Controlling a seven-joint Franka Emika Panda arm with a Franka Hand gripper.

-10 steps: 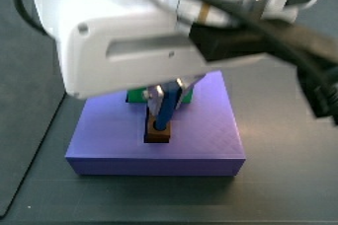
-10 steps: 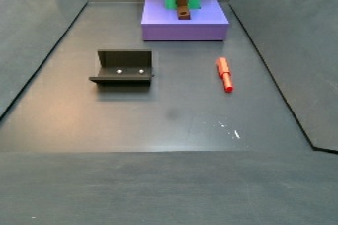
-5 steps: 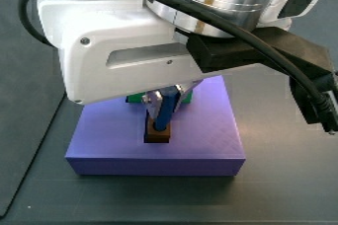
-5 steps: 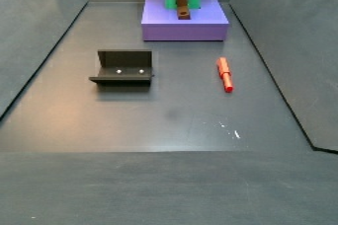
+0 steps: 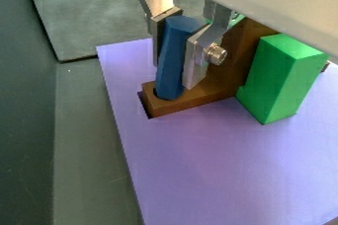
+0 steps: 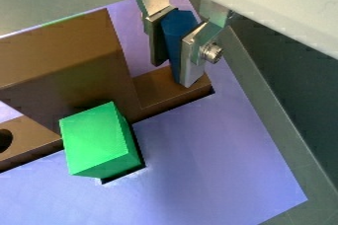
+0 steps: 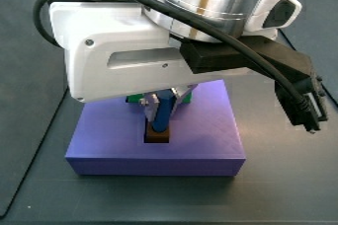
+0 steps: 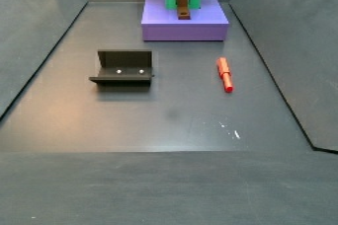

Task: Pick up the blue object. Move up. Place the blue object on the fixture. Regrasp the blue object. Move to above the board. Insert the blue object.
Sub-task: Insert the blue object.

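So we're at the insert step. The gripper (image 5: 185, 34) is right over the purple board (image 5: 251, 185), its fingers clamped on the blue peg (image 5: 176, 56), which stands upright with its lower end down at the brown bar (image 5: 199, 97), just beside the green block (image 5: 279, 77). In a wrist view the peg (image 6: 172, 39) sits in the hole near the end of the brown bar (image 6: 79, 66); I can't tell how deep it's seated (the contact spot is hidden).

My take on doing this well: keep the peg vertical, push straight down gently, and don't let go until it stops sinking. Any tilt toward the green block would probably jam it. The fixture (image 8: 123, 68) and red peg (image 8: 224, 73) sit well away from the board on the floor, so nothing to bump there.
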